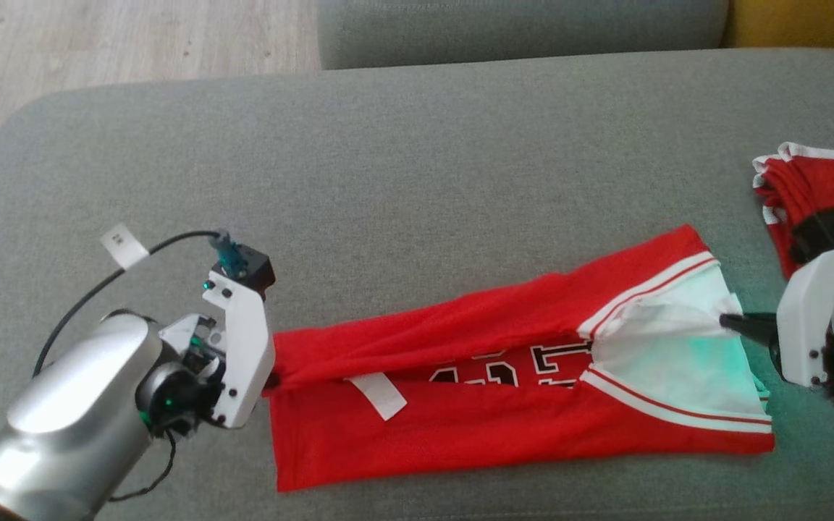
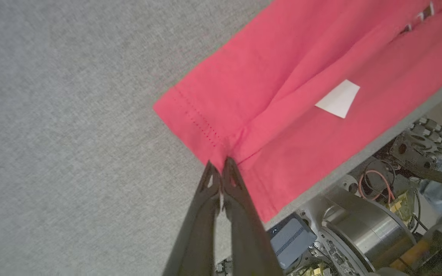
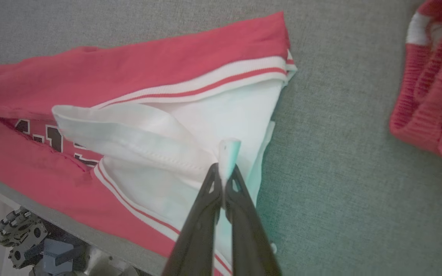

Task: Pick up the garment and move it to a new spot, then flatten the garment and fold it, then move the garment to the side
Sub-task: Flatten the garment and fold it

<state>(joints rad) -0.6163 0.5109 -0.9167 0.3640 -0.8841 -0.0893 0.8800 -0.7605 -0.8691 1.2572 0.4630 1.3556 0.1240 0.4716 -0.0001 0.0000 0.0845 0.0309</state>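
1. Fingers [image 2: 210,180] of the left gripper [image 2: 221,165] are pressed together on the red hem of the jersey [image 1: 460,427], pinching it at the jersey's left end.
2. The right gripper [image 3: 224,170] has its fingers [image 3: 210,191] closed too, nipping a fold of white cloth at the jersey's right end.
3. The jersey lies stretched left to right between the two grippers, on the near part of a grey cushion [image 1: 417,181]. Its far half is folded over toward the near edge, partly covering black numerals.
4. A white label [image 1: 381,394] lies on the red cloth near the left end, and red-and-white striped trim borders the white panel at the right.
5. A second red bundle [image 1: 808,184] sits at the cushion's right edge, apart from the jersey.
6. Pale wood floor [image 1: 98,43] shows beyond the cushion at the far left.
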